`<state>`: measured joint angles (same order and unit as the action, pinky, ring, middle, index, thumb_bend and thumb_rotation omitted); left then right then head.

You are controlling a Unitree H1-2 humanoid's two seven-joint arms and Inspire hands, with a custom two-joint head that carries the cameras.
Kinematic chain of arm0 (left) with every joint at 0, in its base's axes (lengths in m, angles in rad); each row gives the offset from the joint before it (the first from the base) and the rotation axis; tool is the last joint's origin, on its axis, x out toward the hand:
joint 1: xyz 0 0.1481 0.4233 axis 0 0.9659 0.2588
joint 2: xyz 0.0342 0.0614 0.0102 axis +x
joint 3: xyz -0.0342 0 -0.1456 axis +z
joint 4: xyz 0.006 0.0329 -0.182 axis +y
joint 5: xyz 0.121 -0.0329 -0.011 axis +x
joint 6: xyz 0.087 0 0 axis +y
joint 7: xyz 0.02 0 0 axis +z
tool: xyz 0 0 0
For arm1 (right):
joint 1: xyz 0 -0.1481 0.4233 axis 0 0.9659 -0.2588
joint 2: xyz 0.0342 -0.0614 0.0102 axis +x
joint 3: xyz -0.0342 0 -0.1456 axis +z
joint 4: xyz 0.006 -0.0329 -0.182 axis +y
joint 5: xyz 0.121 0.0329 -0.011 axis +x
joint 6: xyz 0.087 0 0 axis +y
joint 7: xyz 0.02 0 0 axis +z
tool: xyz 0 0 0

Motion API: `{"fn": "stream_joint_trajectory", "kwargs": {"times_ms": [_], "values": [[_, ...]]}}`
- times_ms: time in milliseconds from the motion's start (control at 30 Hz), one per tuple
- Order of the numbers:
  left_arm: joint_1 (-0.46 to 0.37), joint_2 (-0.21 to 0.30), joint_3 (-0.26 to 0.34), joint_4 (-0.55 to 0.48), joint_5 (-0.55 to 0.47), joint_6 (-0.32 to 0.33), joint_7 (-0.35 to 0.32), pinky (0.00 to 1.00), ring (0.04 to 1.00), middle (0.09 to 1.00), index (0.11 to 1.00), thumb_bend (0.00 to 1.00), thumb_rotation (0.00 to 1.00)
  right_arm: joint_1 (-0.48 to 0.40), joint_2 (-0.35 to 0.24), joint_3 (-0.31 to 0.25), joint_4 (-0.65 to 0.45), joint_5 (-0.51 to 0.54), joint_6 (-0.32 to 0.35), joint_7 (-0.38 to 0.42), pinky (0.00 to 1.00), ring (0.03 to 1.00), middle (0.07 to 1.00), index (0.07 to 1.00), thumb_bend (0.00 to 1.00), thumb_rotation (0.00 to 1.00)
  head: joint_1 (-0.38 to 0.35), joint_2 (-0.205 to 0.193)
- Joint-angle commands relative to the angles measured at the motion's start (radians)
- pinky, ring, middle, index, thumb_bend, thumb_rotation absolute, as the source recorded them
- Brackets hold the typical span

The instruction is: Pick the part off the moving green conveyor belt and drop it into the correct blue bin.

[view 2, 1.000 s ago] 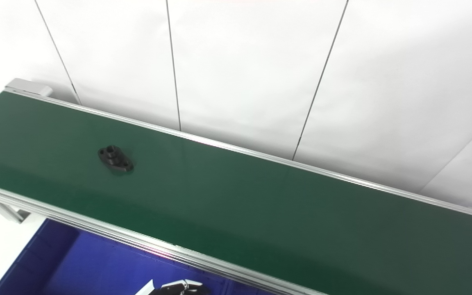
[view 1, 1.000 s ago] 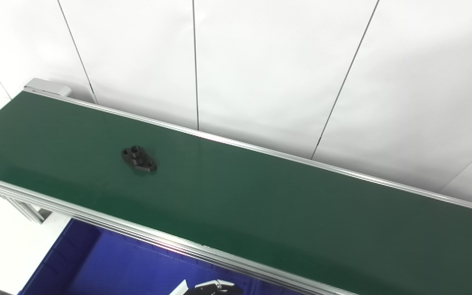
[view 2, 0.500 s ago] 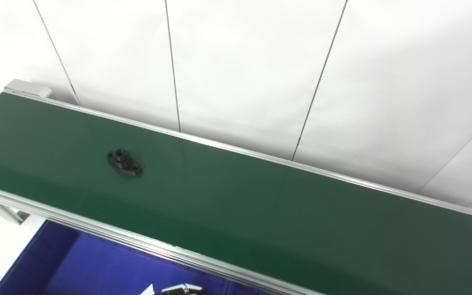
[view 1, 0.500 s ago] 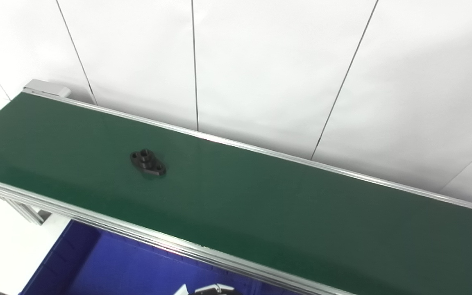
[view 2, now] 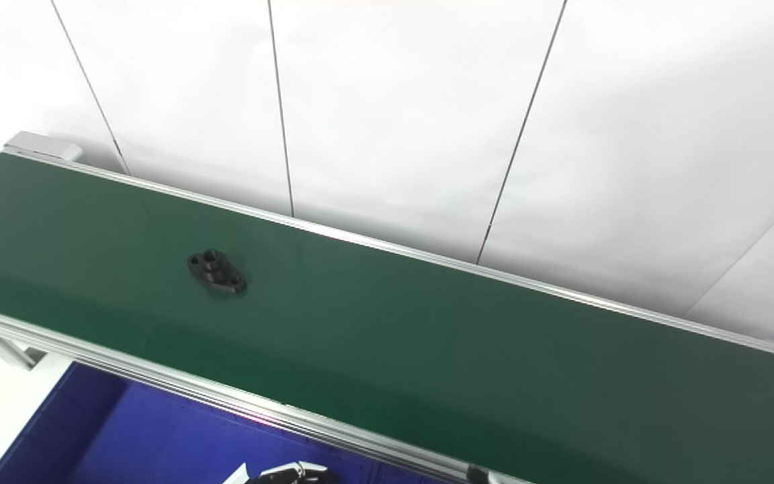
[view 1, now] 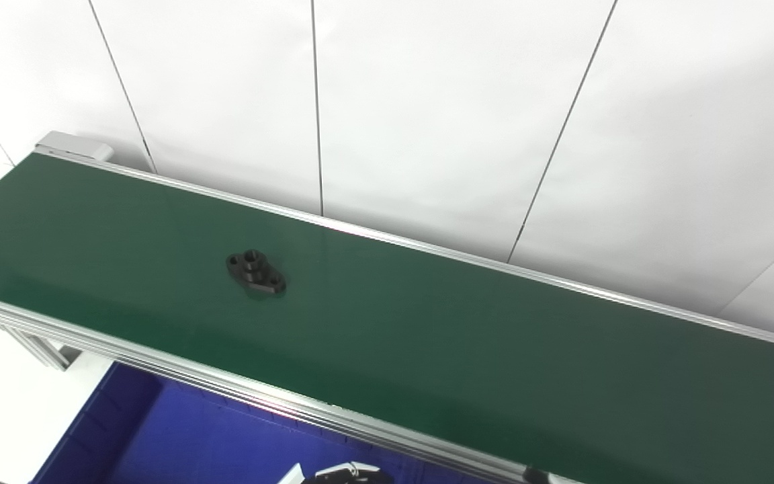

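Note:
A black flange part (view 1: 256, 272) with a raised hub and bolt holes lies flat on the green conveyor belt (view 1: 427, 336), left of the belt's middle (view 2: 218, 272). Nothing touches it. Only a white-and-black sliver of my left hand (view 1: 341, 473) shows at the bottom edge, over the blue bin (view 1: 158, 437) and well below the part. Its fingers are cut off by the frame, so its state is unreadable. My right hand does not show as such.
The belt's aluminium near rail (view 1: 226, 390) runs between the bin and the belt. White wall panels (view 1: 427, 101) stand right behind the far rail. A tiny dark tip (view 1: 535, 476) pokes up at the bottom edge by the rail, too small to identify.
The black part has ridden the belt to the right. The small dark tip at the bottom edge right of centre is new. The hand sliver has barely moved.

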<state>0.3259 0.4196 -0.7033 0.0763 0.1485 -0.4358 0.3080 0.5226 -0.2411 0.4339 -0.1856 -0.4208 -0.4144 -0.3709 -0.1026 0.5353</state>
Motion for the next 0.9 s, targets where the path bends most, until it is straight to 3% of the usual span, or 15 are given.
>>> {"fn": "stream_joint_trajectory", "kwargs": {"times_ms": [0,267,433,567,667,733,867], "values": [[-0.004,0.022,0.0,-0.032,-0.002,-0.034,0.014,0.65,0.74,0.803,0.745,0.9,0.39,-0.016,0.016,-0.017,-0.063,-0.011,-0.055,-0.014,0.61,0.74,0.79,0.818,0.55,0.57,-0.002,0.003],[-0.008,0.04,-0.005,-0.044,0.002,-0.034,0.031,0.64,0.744,0.807,0.749,0.89,0.41,-0.086,0.078,-0.108,-0.155,-0.022,-0.038,0.054,0.58,0.687,0.741,0.798,0.6,0.58,-0.054,0.029],[-0.014,0.05,-0.001,-0.044,-0.013,-0.034,0.021,0.65,0.758,0.817,0.756,0.89,0.4,-0.146,0.114,-0.162,-0.21,-0.007,0.022,0.119,0.54,0.667,0.731,0.788,0.71,0.59,-0.106,0.045],[-0.019,0.052,0.005,-0.042,-0.023,-0.034,0.017,0.65,0.76,0.821,0.759,0.9,0.38,-0.204,0.135,-0.199,-0.226,-0.026,0.058,0.169,0.55,0.68,0.751,0.8,0.75,0.53,-0.133,0.057],[-0.026,0.057,0.002,-0.041,-0.018,-0.034,0.025,0.66,0.768,0.828,0.767,0.89,0.38,-0.242,0.132,-0.221,-0.277,-0.038,0.192,0.263,0.59,0.72,0.78,0.824,0.74,0.51,-0.134,0.064],[-0.026,0.056,0.007,-0.042,-0.022,-0.034,0.021,0.66,0.774,0.828,0.769,0.9,0.38,-0.265,0.129,-0.233,-0.313,-0.057,0.29,0.326,0.63,0.757,0.813,0.846,0.7,0.43,-0.14,0.064],[-0.025,0.054,0.017,-0.043,-0.036,-0.034,0.004,0.67,0.781,0.834,0.774,0.9,0.37,-0.313,0.129,-0.245,-0.331,-0.091,0.393,0.403,0.66,0.76,0.822,0.861,0.66,0.33,-0.167,0.071]]}}
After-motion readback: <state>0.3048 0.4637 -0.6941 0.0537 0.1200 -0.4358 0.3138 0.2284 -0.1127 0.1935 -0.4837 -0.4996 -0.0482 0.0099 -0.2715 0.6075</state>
